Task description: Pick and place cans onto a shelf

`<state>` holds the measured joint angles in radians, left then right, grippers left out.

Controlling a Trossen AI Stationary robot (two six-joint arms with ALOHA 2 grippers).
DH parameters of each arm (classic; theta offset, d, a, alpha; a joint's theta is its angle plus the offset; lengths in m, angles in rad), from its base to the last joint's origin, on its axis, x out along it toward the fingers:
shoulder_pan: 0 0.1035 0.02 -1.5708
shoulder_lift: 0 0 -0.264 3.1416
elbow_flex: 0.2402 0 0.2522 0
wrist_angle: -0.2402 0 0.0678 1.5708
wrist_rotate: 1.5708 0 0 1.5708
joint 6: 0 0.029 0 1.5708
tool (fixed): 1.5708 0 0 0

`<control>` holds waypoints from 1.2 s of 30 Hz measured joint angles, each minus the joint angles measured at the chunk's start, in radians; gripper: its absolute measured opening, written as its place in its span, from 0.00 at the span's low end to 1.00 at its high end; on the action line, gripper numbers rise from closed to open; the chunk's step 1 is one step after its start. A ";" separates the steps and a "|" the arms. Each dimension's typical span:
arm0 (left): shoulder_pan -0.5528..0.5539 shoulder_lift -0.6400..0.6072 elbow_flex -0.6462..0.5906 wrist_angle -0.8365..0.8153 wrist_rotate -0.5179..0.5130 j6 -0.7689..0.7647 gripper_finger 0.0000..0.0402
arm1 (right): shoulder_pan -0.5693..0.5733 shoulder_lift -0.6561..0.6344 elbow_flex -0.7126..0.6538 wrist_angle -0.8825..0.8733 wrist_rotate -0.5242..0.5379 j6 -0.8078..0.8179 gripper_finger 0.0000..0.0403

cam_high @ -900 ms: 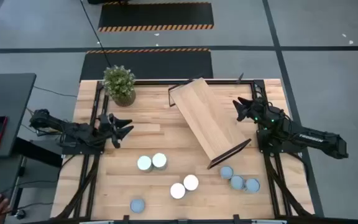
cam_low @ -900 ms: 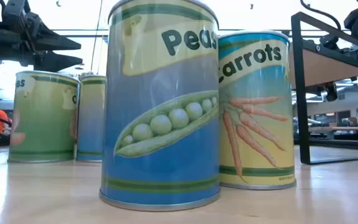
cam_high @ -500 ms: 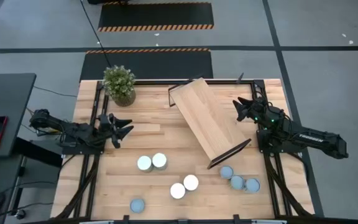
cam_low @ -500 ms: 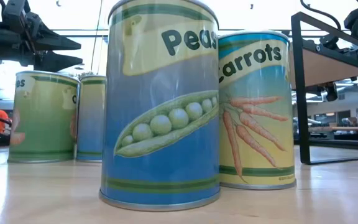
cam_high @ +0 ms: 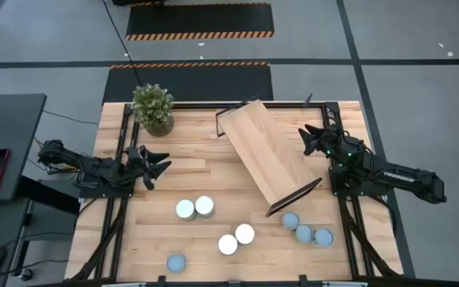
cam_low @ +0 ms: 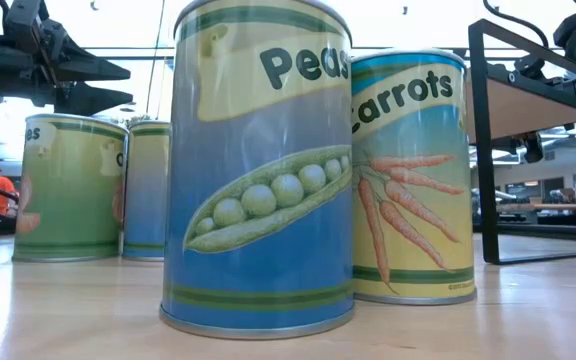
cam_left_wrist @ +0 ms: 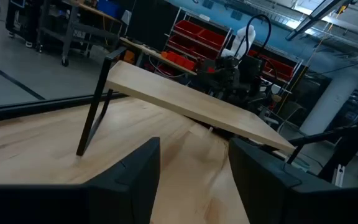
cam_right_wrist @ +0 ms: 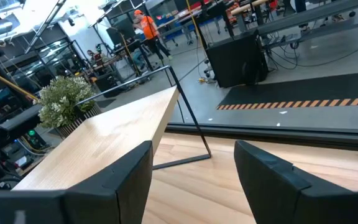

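The left gripper [cam_high: 156,166] hung over the left part of the table [cam_high: 205,171], near its left edge and a little ahead of the potted plant [cam_high: 153,108] in the back left corner. Its two fingers [cam_left_wrist: 132,180] stood wide apart with nothing between them, touching neither a can nor the board. The right gripper [cam_high: 309,139] hung near the right edge toward the back, just beside the shelf's right long side. Its fingers [cam_right_wrist: 120,180] were also spread wide and held nothing.

The shelf [cam_high: 268,154] lay at a slant across the back middle of the table, one end close to the back edge, the other reaching toward the right front, standing on thin black end brackets. No can sat on it.

The cans were all on the tabletop in the front half. A pair [cam_high: 194,208] stood touching just left of centre, and a second white pair [cam_high: 236,239] stood nearer the front edge. A single grey one [cam_high: 176,263] sat by the front edge toward the left. Three grey ones [cam_high: 305,231] sat in a row near the front right corner, just beyond the shelf's lower bracket. From table height the peas can [cam_low: 258,170] and carrots can [cam_low: 408,175] stood side by side.
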<state>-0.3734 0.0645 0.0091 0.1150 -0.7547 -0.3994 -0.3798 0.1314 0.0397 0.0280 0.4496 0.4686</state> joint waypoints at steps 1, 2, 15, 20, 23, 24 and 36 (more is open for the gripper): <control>0.000 0.000 0.000 0.000 0.000 0.000 0.49 | 0.000 0.000 0.000 0.000 0.000 0.000 0.58; 0.000 0.000 0.000 0.000 0.000 0.000 0.49 | 0.000 0.000 0.000 0.000 0.000 0.000 0.58; 0.000 0.000 0.000 0.000 0.000 0.000 0.49 | 0.000 0.000 0.000 0.000 0.000 0.000 0.58; 0.000 0.000 0.000 0.000 0.000 0.000 0.49 | 0.000 0.000 0.000 0.000 0.000 0.000 0.58; 0.000 0.000 0.000 0.000 0.000 0.000 0.49 | 0.000 0.000 0.000 0.000 0.000 0.000 0.58; 0.000 0.000 0.000 0.000 0.000 0.000 0.49 | 0.000 0.000 0.000 0.000 0.000 0.000 0.58; 0.002 0.006 0.000 -0.004 -0.041 -0.093 0.49 | 0.000 0.000 0.000 0.000 0.000 0.000 0.58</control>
<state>-0.3714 0.0704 0.0090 0.1114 -0.7961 -0.4926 -0.3800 0.1312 0.0395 0.0282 0.4498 0.4685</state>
